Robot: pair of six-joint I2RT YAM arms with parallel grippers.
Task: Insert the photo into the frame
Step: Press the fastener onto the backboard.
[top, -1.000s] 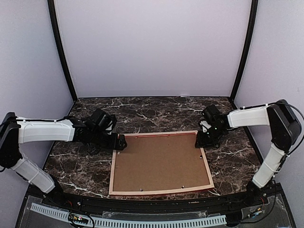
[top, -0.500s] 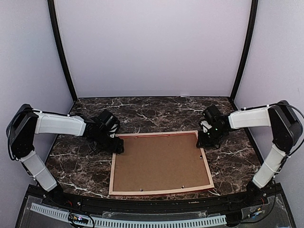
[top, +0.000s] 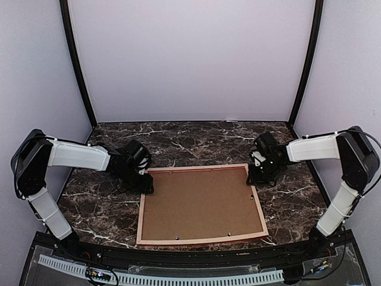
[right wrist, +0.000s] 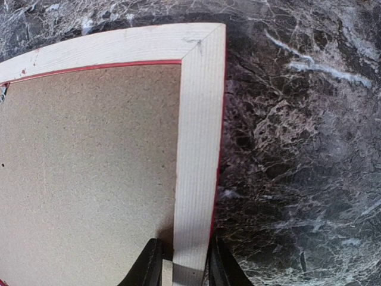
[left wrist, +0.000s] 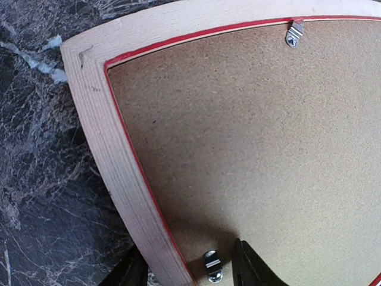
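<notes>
On the dark marble table, roughly midway between the two arms, the frame lies flat with its pale wooden back turned up. A thin red line shows along the inner edge of its rails. A brown backing board fills its opening, held by small metal tabs.

The left gripper sits low at the frame's far-left corner, over the left rail just short of the corner. In the left wrist view its fingers stand well apart. One is outside the rail over the marble and the other is over the backing board. The rail and one metal tab lie between them, so this pincer is spread and pinches nothing. A second tab sits on the far rail, further along.

The right gripper is down at the far-right corner, on the right rail a little short of the corner. In the right wrist view its fingers flank that rail closely, one on the board side and one on the marble side, with the rail filling nearly all the space between them. Whether they actually squeeze the wood or merely stand beside it cannot be told.
</notes>
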